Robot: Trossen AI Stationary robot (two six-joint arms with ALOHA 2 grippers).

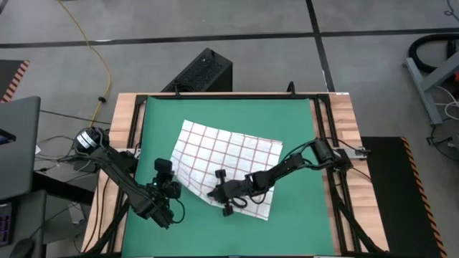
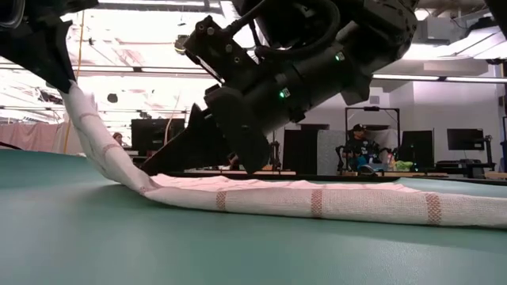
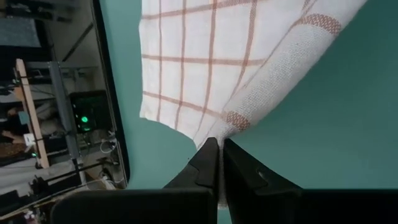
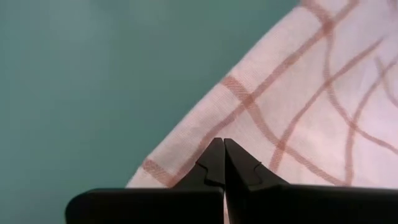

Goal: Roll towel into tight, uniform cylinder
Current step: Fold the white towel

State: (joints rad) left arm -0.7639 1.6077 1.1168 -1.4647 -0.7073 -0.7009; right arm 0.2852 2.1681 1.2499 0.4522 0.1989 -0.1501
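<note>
Seen from above, left to right: the left gripper sits at the near-left corner of the towel, which lies spread at a slant across the middle of the green mat. In the left wrist view its fingers are pressed together with a bunched corner of the cloth running into the seam between them, so they appear clamped on it. The low view shows this end of the towel lifted off the mat in a steep ramp, while the remainder lies flat.

Further right, the right gripper rests at the towel's near edge, beside a folded-over hem. Its fingers are likewise together at the hem; whether cloth is actually pinched between them cannot be told.

Step in hand, as judged: the opening of the roll, with the near edge being taken up; no cylinder has formed yet. The next move likely calls for both grippers to turn the edge over evenly and carry it across the cloth together, keeping tension equal so that the roll does not skew.

No brand, label or legible writing appears in any view.
</note>
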